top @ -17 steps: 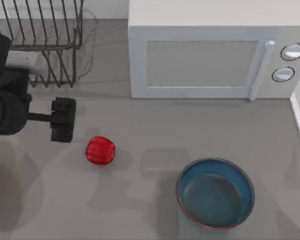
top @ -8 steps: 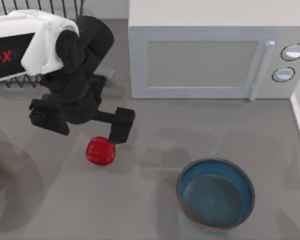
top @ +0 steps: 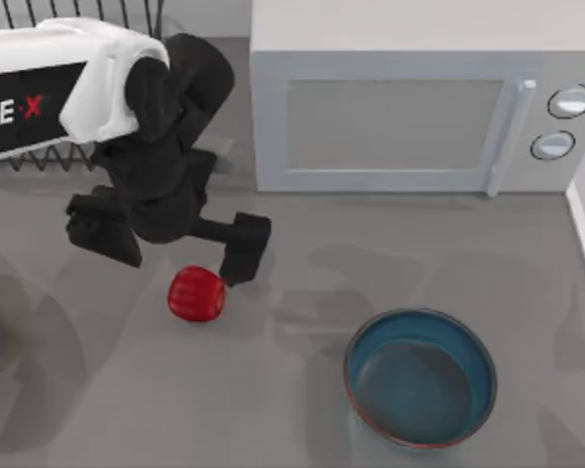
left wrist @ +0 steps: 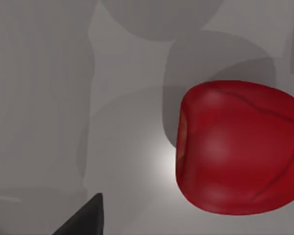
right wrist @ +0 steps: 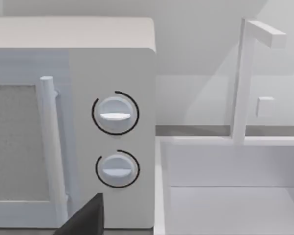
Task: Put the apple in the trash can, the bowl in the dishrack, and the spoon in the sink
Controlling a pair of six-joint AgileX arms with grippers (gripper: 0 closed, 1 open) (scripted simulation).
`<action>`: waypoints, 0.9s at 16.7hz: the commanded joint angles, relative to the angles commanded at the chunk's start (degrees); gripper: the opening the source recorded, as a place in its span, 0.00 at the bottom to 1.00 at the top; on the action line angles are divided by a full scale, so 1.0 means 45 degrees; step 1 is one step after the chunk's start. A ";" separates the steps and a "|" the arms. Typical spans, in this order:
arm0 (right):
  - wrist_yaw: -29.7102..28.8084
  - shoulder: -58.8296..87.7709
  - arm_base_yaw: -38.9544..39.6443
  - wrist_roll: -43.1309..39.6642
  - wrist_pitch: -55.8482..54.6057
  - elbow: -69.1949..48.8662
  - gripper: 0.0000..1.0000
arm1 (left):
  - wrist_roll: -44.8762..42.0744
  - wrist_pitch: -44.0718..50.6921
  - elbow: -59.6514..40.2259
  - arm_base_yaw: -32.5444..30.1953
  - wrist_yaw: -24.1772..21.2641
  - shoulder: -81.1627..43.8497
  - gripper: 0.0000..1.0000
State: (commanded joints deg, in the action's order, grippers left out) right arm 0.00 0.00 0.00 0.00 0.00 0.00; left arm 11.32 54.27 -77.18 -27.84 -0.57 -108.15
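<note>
1. The left gripper (top: 236, 261) hangs over the grey counter (top: 292, 390), above and just beyond the small glossy red apple (top: 196, 293), not yet touching it; can't tell if it's clenched.
2. The wide teal-blue bowl (top: 420, 377) sits by the near edge, right of centre.
3. The dark wire dishrack (top: 73, 15) is in the far-left corner.

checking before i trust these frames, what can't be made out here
- Left claw: in the top view the arm's own black body covers its fingers above the apple, so open or shut can't be told.
- Dishrack: the top view's upper edge cuts it off and the left arm covers most of the rest.
- Apple: the left wrist view's edge cuts off its far side.
- Sink: the right wrist view's edges cut off its basin.
</note>
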 joint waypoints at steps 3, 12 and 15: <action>0.0000 0.0000 0.0000 0.0000 0.0000 0.0000 1.00 | -0.0017 -0.0906 0.0463 -0.0028 -0.0003 -0.0476 1.00; 0.0000 0.0000 0.0000 0.0000 0.0000 0.0000 1.00 | 0.0002 -0.3087 0.1462 -0.0063 -0.0008 -0.1643 1.00; 0.0000 0.0000 0.0000 0.0000 0.0000 0.0000 1.00 | 0.0002 -0.3087 0.1462 -0.0063 -0.0008 -0.1643 0.77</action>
State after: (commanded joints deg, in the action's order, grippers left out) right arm 0.00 0.00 0.00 0.00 0.00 0.00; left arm 11.32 40.38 -70.60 -28.12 -0.61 -115.54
